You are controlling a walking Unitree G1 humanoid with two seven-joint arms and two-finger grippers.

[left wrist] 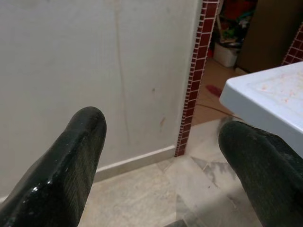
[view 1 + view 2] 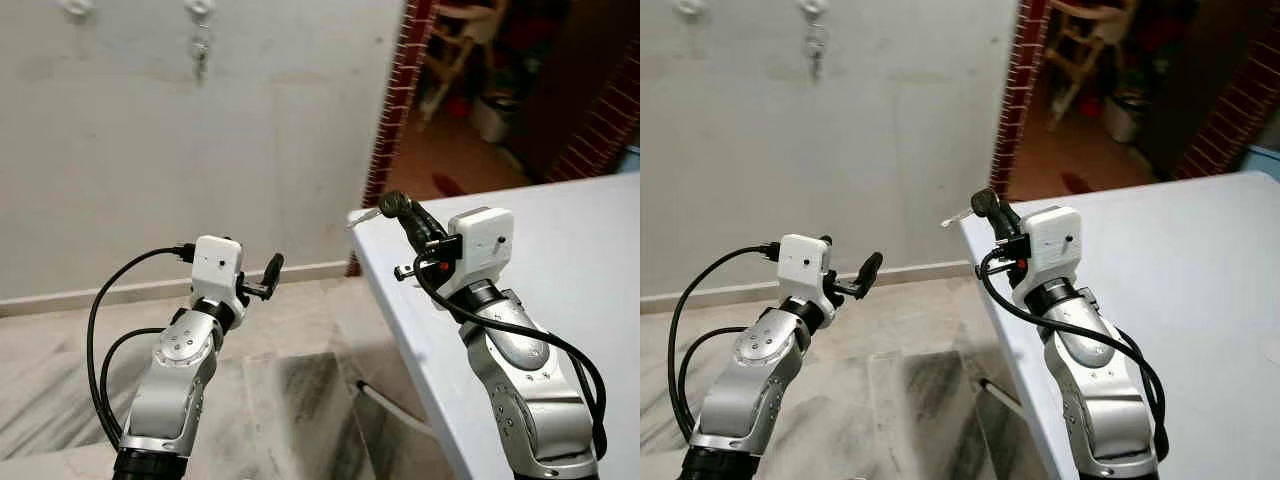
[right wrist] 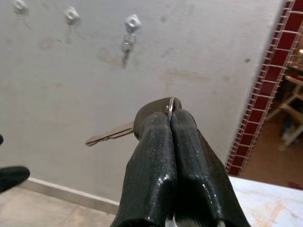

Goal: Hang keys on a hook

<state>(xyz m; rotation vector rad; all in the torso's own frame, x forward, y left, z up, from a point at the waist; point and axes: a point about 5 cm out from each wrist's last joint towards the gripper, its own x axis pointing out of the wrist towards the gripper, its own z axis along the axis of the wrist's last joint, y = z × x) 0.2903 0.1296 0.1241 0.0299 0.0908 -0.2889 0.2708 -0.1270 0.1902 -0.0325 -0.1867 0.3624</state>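
The key (image 3: pixel 110 135) was held in the firmly closed right hand (image 2: pixel 400 208) above the counter (image 2: pixel 560 260) corner, its blade pointed sideways toward the left, while the free hook (image 3: pixel 71 14) was seen well ahead and higher on the wall, and the left hand (image 2: pixel 268 275) was kept open and empty.

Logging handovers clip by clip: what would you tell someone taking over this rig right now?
Right hand: shut on the key, raised by the white table's corner, blade pointing sideways to the left.
Left hand: open, holding nothing, raised over the floor.
Hooks: in a row high on the wall; one already carries keys.
Done: key picked up.
Left: carry it up to a free hook, hang it, let go.
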